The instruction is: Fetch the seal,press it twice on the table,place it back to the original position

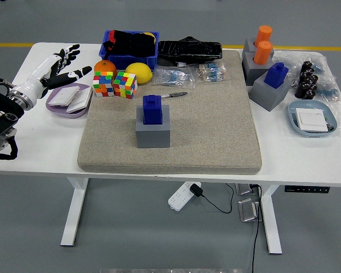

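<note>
A blue seal stands upright in a grey block holder on the beige mat, left of the mat's centre. My left hand is at the far left of the table, above a purple dish, with its white fingers spread and holding nothing. It is well left of the seal. The right arm does not show.
Behind the seal lie a pen, two puzzle cubes, an orange, a lemon and a blue bin. At right stand another blue seal in a grey block, two orange seals and a light blue dish.
</note>
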### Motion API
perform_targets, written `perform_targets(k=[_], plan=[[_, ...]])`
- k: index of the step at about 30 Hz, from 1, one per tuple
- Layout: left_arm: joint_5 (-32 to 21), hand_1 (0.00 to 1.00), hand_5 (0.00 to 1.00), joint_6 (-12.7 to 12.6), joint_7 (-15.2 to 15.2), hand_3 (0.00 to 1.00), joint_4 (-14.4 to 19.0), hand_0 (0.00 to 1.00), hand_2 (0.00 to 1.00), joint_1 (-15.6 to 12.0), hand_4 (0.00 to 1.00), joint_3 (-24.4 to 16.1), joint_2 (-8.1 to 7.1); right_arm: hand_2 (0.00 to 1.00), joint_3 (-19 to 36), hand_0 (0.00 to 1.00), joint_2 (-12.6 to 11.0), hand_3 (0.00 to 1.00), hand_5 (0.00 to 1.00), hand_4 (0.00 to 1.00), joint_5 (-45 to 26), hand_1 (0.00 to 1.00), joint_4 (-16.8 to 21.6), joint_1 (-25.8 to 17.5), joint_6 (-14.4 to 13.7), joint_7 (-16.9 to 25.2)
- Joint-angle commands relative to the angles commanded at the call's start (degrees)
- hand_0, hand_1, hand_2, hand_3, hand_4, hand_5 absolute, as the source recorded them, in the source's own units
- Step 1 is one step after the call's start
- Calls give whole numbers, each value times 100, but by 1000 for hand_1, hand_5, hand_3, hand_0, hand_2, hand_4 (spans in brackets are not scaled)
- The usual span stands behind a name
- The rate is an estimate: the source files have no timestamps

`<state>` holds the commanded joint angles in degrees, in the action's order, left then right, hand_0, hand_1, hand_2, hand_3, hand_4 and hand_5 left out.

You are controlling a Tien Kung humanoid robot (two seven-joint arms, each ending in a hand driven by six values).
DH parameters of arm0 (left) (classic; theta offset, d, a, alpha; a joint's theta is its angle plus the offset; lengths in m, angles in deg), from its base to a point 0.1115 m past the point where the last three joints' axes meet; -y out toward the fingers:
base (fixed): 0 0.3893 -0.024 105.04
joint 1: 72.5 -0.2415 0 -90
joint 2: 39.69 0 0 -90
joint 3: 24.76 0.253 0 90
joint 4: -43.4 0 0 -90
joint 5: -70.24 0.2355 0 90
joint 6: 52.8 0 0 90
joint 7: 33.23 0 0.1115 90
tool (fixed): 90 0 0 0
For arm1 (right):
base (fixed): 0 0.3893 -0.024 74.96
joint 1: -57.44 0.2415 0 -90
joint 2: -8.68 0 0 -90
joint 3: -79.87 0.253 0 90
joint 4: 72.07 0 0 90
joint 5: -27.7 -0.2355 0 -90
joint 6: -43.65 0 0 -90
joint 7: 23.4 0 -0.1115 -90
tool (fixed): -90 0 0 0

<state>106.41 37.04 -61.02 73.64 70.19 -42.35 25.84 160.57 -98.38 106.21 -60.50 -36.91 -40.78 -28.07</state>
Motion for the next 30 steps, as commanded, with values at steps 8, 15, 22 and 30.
perform_targets(k=[8, 15, 22, 30], plan=[[-14, 998, 550, 12, 18, 998, -35, 998, 998, -66, 866, -50, -37, 680, 3, 778, 13, 624, 513, 825, 16, 683, 1, -30, -12, -17], [-21, 998, 552, 39, 45, 998, -13, 998, 998, -54, 864, -41, -10, 680, 12, 778, 26, 624, 513, 825, 22, 683, -4, -55, -22, -29], [-36, 998, 551, 45, 47, 998, 0, 998, 997, -23, 862, -45, -1, 679, 56, 777, 30, 623, 513, 824, 40, 683, -1, -71, -20, -30], [-33, 998, 553, 74, 95, 998, 7, 998, 996, 18, 860, -43, 14, 679, 89, 776, 35, 624, 514, 824, 40, 682, 17, -62, -21, -45]])
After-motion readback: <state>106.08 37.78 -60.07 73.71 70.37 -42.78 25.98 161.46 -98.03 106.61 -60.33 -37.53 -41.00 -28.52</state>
